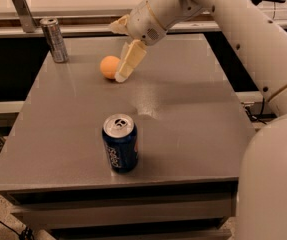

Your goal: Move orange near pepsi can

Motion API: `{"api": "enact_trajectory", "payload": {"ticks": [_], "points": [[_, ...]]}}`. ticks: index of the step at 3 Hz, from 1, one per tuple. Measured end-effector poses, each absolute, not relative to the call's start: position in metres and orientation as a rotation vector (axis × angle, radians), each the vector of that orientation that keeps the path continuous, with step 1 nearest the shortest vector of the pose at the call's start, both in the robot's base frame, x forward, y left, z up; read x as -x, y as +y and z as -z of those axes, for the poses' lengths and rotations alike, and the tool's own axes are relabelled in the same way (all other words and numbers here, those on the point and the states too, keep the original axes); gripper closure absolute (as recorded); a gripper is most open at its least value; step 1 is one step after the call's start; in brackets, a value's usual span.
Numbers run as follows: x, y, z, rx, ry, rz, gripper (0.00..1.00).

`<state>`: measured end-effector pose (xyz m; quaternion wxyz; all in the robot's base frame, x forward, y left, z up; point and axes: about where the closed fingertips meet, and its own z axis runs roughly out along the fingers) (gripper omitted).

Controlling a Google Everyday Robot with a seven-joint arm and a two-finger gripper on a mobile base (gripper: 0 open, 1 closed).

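Three things sat on the grey table [193, 114]: the orange [109, 67] toward the back left, a tall silver can [53, 40] at the far left corner, and the blue soda can [120, 143] upright near the front edge, well apart from the fruit. The gripper [123, 68] hung low at the back of the table, angled down from the white arm [218, 14]. Its pale tip was still well above the surface and just beside the orange, on the side away from the silver can. Whether it touched the fruit could not be told, but it was spread open, though only one side of it showed plainly.

The orange rested on the table, so the step in hand looked like the reach and grasp, with the carry not yet begun. The next move likely called for settling squarely around the round fruit without nudging it into a roll. After that would come a lift and a carry forward to a spot beside the blue can, set down gently enough not to knock it.
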<state>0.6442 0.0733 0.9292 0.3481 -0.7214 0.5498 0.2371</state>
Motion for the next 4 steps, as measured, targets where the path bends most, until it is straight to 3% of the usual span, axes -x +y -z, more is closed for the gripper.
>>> {"api": "enact_trajectory", "payload": {"ticks": [2,3,4], "points": [[-0.663,0.084,-0.885,1.793,1.503,-0.684,0.00],[-0.667,0.091,-0.873,1.784,1.524,-0.690,0.17],[-0.672,0.093,-0.857,1.776,1.553,-0.691,0.41]]}}
